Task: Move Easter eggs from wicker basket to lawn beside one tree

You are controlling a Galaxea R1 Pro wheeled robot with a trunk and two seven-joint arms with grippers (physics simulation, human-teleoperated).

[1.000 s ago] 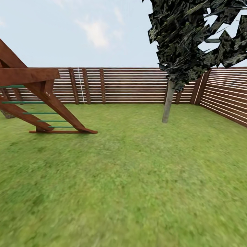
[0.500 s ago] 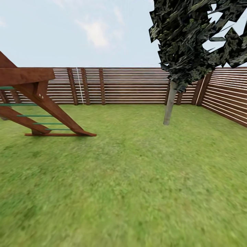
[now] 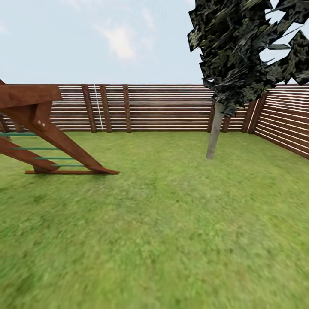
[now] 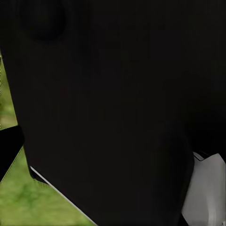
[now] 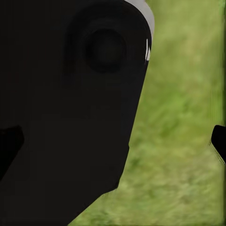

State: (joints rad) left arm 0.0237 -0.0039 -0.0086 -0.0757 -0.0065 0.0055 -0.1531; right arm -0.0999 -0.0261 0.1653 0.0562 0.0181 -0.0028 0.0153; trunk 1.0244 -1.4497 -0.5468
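The lawn [image 3: 163, 223] spreads wide and green ahead of me in the head view, closed off by the garden's brown slat fence [image 3: 163, 107]. The three Easter eggs and the wicker basket are out of view. My left gripper [image 4: 113, 150] hangs close against a dark part of my body, with one dark fingertip [image 4: 8, 149] far out at the picture's edge. My right gripper [image 5: 113, 141] has its fingertips [image 5: 219, 141] wide apart over the grass, with nothing held between them.
A tree with a pale trunk [image 3: 214, 133] and near-black ragged foliage [image 3: 240, 47] stands at the right near the fence corner. A brown wooden play frame with green rungs [image 3: 47, 146] stands on the grass at the left.
The whole view has shifted as I move. The play frame has slid left and lower, and the dark-leaved tree has drifted slightly right and lower. Nothing on the lawn itself moved.
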